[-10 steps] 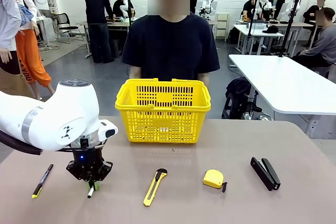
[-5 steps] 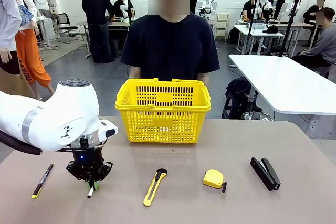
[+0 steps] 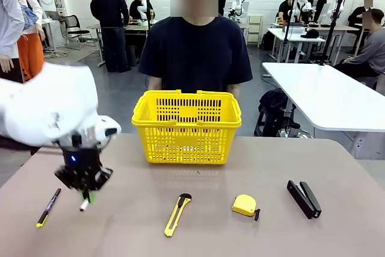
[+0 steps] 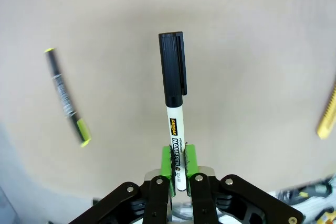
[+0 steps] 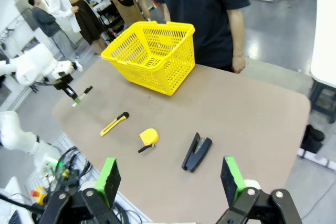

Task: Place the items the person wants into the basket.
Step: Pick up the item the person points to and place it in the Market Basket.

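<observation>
The room is brightly lit, and only soft shadows are cast. The left arm (image 3: 51,109) and the pen (image 4: 65,98) are blurred.

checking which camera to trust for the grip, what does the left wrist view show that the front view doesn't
Left wrist view: the green pads pinching the marker by its white barrel, the print on that barrel, and the black cap pointing away from the left gripper.
Front view: the yellow basket, the person behind it, the tape measure and the stapler on the table.
Both: the marker in the shut left gripper, the pen lying nearby, and the knife, of which the wrist view catches just a yellow edge.
</observation>
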`<state>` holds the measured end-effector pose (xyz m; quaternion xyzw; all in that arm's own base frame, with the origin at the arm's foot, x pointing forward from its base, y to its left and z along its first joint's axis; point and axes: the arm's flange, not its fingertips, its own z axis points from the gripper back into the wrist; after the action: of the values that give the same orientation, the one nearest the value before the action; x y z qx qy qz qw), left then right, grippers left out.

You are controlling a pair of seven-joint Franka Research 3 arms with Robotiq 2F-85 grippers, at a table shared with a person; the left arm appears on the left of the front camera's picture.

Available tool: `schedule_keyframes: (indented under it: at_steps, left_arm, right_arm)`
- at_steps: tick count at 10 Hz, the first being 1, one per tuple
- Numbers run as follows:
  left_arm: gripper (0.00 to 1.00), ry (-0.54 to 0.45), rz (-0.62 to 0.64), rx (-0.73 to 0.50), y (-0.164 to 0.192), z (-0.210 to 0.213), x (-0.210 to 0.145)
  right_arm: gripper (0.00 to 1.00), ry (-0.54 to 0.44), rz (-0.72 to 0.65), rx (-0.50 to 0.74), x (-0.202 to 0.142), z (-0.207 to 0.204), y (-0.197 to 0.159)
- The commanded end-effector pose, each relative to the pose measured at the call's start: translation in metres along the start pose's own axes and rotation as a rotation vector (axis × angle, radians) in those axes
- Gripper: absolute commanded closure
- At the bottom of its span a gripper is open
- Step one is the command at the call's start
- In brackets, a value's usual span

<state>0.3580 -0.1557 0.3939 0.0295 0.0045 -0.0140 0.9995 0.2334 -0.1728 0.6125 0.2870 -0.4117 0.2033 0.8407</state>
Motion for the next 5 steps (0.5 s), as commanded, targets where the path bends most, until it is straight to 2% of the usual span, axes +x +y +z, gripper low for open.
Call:
schedule_keyframes:
  at_steps: [1, 3, 5]
  left_arm:
    - [1.0, -0.019, -0.082, 0.005, 0.014, 0.072, -0.007]
    - [1.0, -0.073, -0.11, -0.025, 0.018, 0.117, -0.016]
    - [1.0, -0.11, -0.115, -0.038, 0.018, 0.143, -0.025]
  right_arm:
    - [0.0, -0.004, 0.01, 0.012, -0.001, -0.001, -0.001]
    - [0.0, -0.004, 0.01, 0.012, -0.001, -0.001, -0.001]
    - [0.0, -0.004, 0.01, 0.012, -0.001, -0.001, -0.001]
